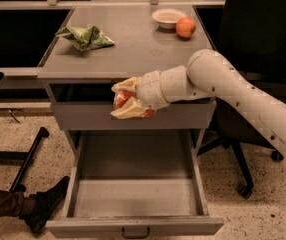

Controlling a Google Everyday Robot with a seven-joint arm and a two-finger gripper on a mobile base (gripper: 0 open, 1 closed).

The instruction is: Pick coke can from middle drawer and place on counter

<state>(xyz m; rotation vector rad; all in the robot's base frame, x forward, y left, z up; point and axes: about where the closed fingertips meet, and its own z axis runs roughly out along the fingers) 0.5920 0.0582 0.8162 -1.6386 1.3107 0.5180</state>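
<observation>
My gripper (124, 100) is shut on the red coke can (123, 99), which shows between the pale fingers (126, 86). It holds the can in the air in front of the upper drawer front, just below the counter's front edge. The middle drawer (135, 196) is pulled out below, its grey tray bare, with a small dark loop handle (135, 232) on its front. The grey counter (133, 44) is the cabinet's top, just above and behind the can.
On the counter lie a green crumpled bag (85, 37) at the left, a white bowl (168, 18) and an orange fruit (185, 27) at the back right. A dark chair (263, 29) stands right of the cabinet. A shoe (45, 204) lies at the lower left.
</observation>
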